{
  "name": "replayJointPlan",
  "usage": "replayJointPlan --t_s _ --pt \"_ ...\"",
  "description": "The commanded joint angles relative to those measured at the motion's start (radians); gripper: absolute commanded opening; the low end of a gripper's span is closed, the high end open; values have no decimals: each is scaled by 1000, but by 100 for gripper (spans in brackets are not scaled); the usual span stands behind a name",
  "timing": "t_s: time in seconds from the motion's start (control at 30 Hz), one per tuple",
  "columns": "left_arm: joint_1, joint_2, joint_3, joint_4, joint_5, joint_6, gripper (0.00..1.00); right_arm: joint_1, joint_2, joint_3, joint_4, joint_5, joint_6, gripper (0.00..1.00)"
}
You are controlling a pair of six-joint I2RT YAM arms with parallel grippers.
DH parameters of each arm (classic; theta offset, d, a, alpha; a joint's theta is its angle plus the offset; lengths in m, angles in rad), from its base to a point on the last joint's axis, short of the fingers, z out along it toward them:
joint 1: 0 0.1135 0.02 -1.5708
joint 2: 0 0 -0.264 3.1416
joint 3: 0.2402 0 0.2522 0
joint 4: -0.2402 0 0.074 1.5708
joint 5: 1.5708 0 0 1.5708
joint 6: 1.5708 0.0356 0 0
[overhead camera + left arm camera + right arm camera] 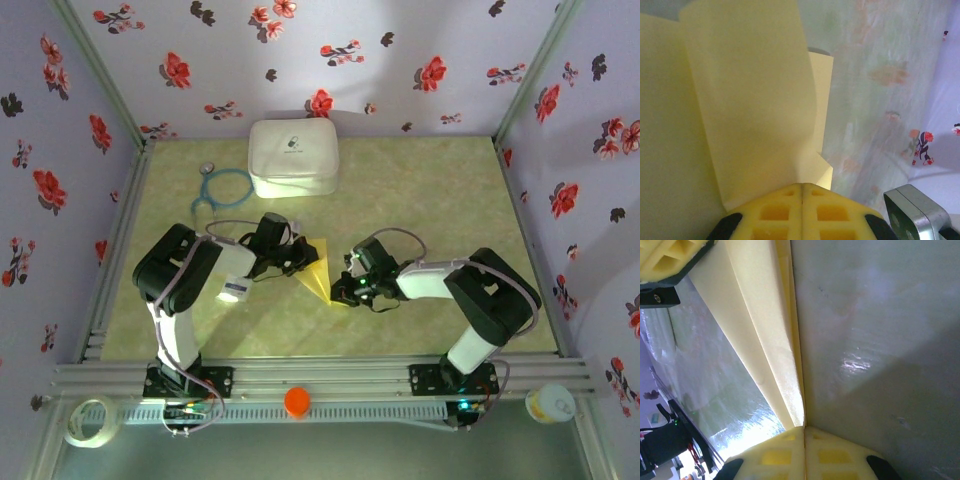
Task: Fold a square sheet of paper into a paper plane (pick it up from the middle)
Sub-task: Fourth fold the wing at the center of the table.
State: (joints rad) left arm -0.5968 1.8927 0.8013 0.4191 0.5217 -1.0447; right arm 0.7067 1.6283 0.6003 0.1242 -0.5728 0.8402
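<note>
The yellow sheet of paper (317,266) is folded into a narrow pointed shape and held between the two arms at the middle of the table, its tip toward the near edge. My left gripper (298,258) is shut on its wide end; in the left wrist view the folded layers (750,110) run out from between the closed yellow pads (775,212). My right gripper (345,288) is shut on the pointed end. In the right wrist view the creased paper (772,340) narrows into the closed pads (775,457), and the left gripper's yellow pad (667,257) shows at the top left.
A white rounded case (292,158) stands at the back, with a blue looped tube (222,188) to its left. A small white packet (234,290) lies by the left arm. On the front rail are an orange knob (297,401), a tape roll (88,420) and a cup (550,403).
</note>
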Motion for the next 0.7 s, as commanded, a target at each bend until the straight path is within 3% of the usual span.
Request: replayJointPlan --t_s 0.0,0.17,0.33,0.53,0.67 --pt "6 35 -27 -31 -48 3 0 10 -5 -5 -146 -15 -33 12" --pt "7 33 -31 -27 -48 2 0 3 -99 25 -212 53 -52 24" --pt "6 30 -34 -22 -49 3 0 -30 -203 60 -233 117 -47 27" --pt "6 32 -37 -18 -49 1 0 -28 -92 103 -13 -8 46 9" --pt "6 33 -39 -16 -48 0 0 -14 12 119 138 -46 121 6"
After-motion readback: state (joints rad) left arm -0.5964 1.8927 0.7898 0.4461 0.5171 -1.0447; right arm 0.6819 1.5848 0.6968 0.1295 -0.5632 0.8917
